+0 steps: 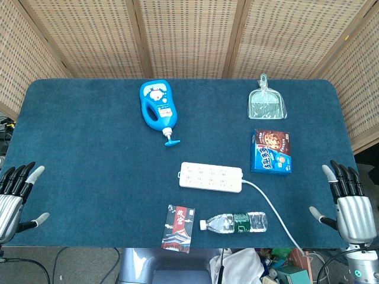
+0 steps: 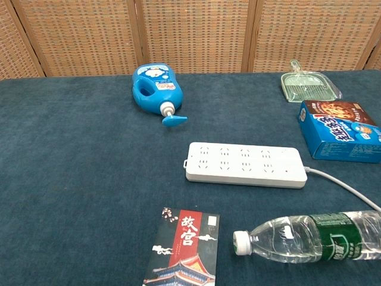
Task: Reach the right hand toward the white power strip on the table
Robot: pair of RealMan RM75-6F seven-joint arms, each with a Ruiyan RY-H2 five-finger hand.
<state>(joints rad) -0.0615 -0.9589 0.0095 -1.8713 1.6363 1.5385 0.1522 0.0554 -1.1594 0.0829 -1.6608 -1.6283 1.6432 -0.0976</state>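
The white power strip [image 1: 211, 177] [image 2: 245, 164] lies flat near the middle of the blue table, its cord [image 1: 274, 213] trailing off toward the front right. My right hand [image 1: 348, 200] hovers at the table's right front edge, well to the right of the strip, fingers spread and holding nothing. At the left front edge my left hand [image 1: 16, 195] is likewise spread and empty. Neither hand appears in the chest view.
A blue detergent bottle [image 1: 157, 106] lies at the back left, a green dustpan [image 1: 266, 102] at the back right. A blue cookie box [image 1: 272, 151] sits right of the strip. In front lie a water bottle [image 1: 235, 222] and a dark red booklet [image 1: 179, 227].
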